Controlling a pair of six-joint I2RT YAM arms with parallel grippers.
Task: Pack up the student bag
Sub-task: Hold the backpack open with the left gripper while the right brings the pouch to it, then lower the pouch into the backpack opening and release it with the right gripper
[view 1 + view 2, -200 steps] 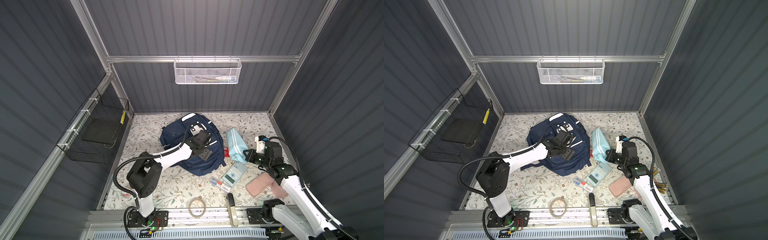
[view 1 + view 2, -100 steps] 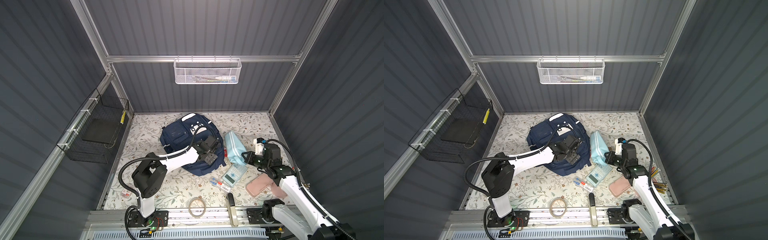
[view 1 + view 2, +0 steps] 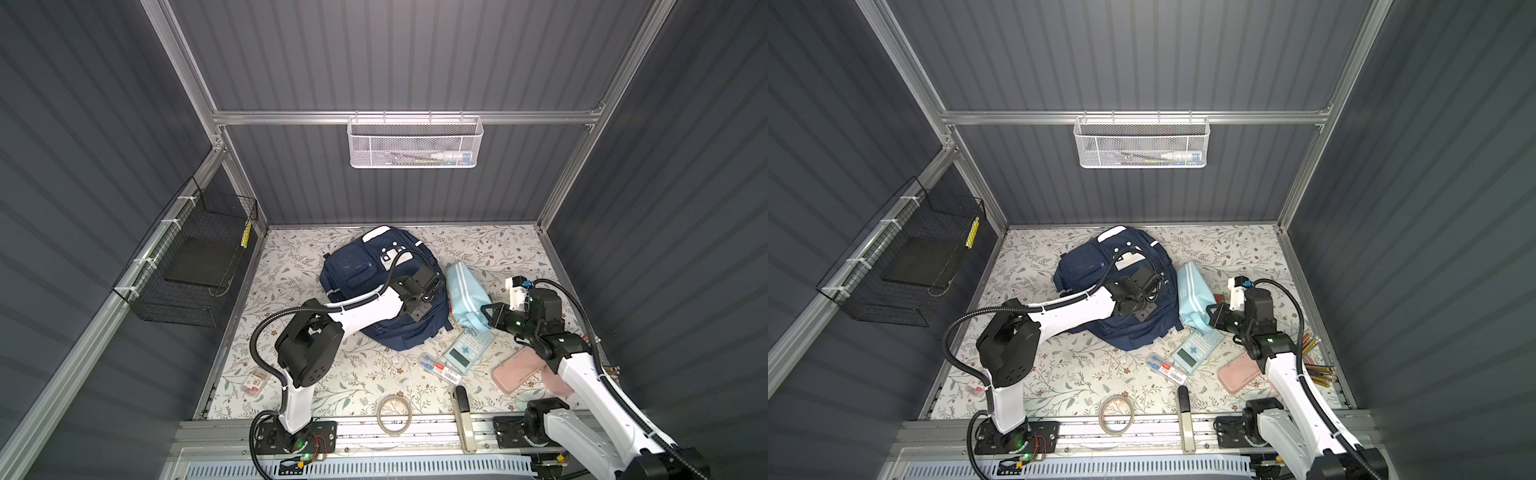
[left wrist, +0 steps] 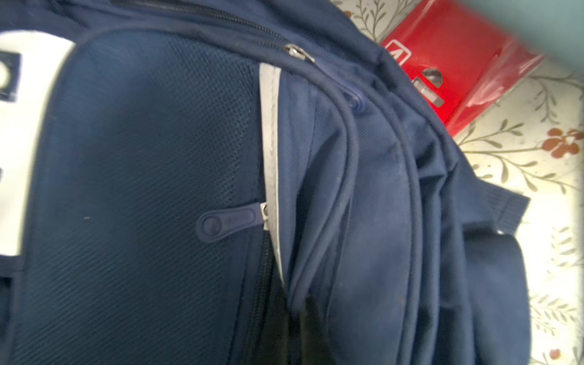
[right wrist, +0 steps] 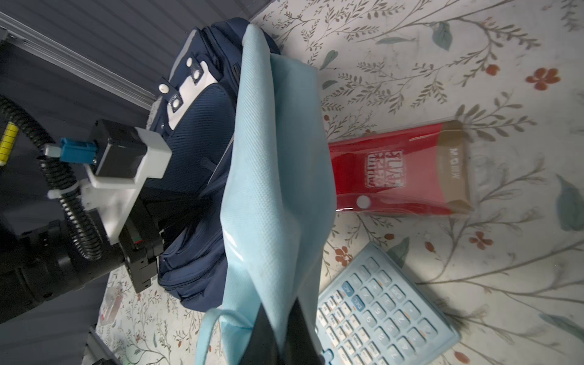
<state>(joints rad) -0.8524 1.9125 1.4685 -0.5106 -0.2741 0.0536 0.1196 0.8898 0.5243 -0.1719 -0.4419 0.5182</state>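
The navy student bag lies on the floral desk. The left end effector sits closed on the bag's front; I cannot tell whether it pinches any fabric. Just right of the bag, the right end effector grips a light blue pouch. Beside the bag, partly under the pouch, lies a red packet. Its tan end is lettered roughly "M&G".

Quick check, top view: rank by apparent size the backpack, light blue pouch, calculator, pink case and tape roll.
1. student bag
2. light blue pouch
3. pink case and calculator: look alike, and the right arm hides part of the case, so unranked
4. tape roll
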